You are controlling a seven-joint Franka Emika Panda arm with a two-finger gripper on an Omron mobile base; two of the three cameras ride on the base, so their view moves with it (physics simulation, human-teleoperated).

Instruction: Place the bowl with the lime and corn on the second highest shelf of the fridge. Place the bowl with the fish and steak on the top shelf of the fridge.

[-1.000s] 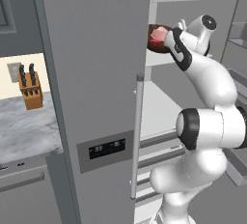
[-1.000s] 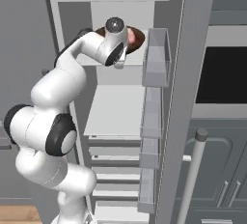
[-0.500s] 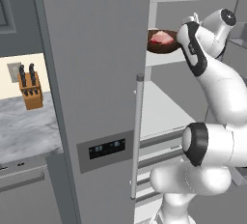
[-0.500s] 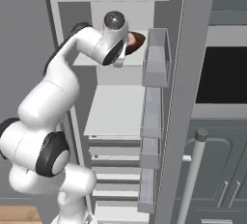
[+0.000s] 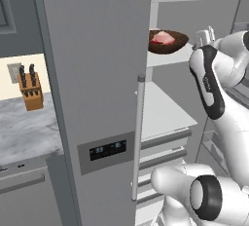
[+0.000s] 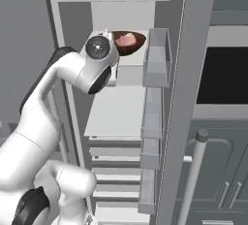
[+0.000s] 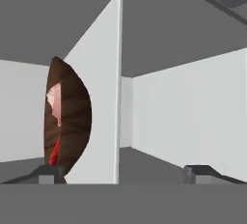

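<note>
A dark brown bowl (image 5: 168, 41) (image 6: 129, 42) (image 7: 67, 121) holding a pink fish piece and a red steak rests on the top shelf of the fridge (image 5: 168, 57) (image 6: 130, 60). My gripper (image 5: 205, 35) (image 7: 125, 172) hangs just right of the bowl, open, with its fingertips wide apart and nothing between them. In the hand view the picture is rolled, so the shelf stands as an upright white panel with the bowl against its left side. Below it, the second highest shelf (image 5: 163, 113) (image 6: 118, 110) is bare. The lime and the corn are out of view.
The grey fridge door (image 5: 92, 74) stands close on the left. Door bins (image 6: 157, 59) line the open right door. Drawers (image 6: 116, 163) sit under the shelves. A knife block (image 5: 30, 88) stands on the marble counter (image 5: 29, 132). An oven (image 6: 227, 73) is to the right.
The bowl went a little deeper onto the top shelf and was let go. The hand has opened and drawn back to its right.
</note>
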